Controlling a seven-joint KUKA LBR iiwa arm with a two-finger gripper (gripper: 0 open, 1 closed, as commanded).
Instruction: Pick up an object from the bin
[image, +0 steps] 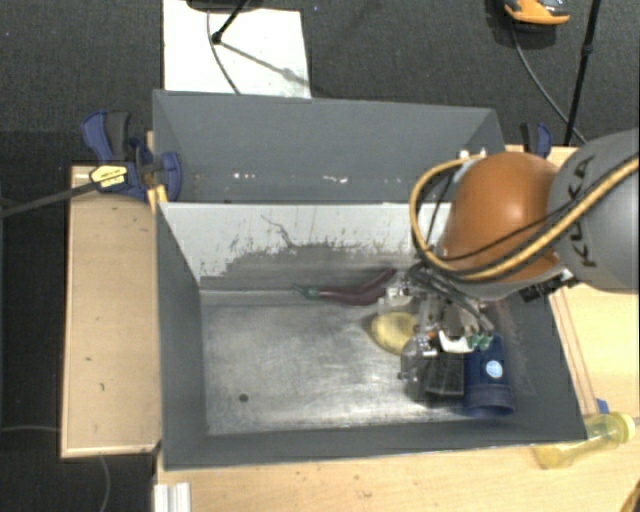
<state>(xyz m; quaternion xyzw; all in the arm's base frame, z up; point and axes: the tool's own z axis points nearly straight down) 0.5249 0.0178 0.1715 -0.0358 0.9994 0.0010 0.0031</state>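
My gripper (432, 362) is low in the bin's right part, under the orange dome of the wrist. Its fingers are lost among dark parts. Right below it lies a black blocky thing (441, 378), and against that a dark blue thing with a round white mark (490, 381). A pale yellow rounded thing (388, 330) lies just to the gripper's left, partly covered by it. Whether the gripper touches any of them I cannot make out.
A long dark purple thing with a green end (345, 292) lies along the foot of the back wall. The arm and its looped cables cover the bin's right side. The bin's left and middle floor is bare scratched metal.
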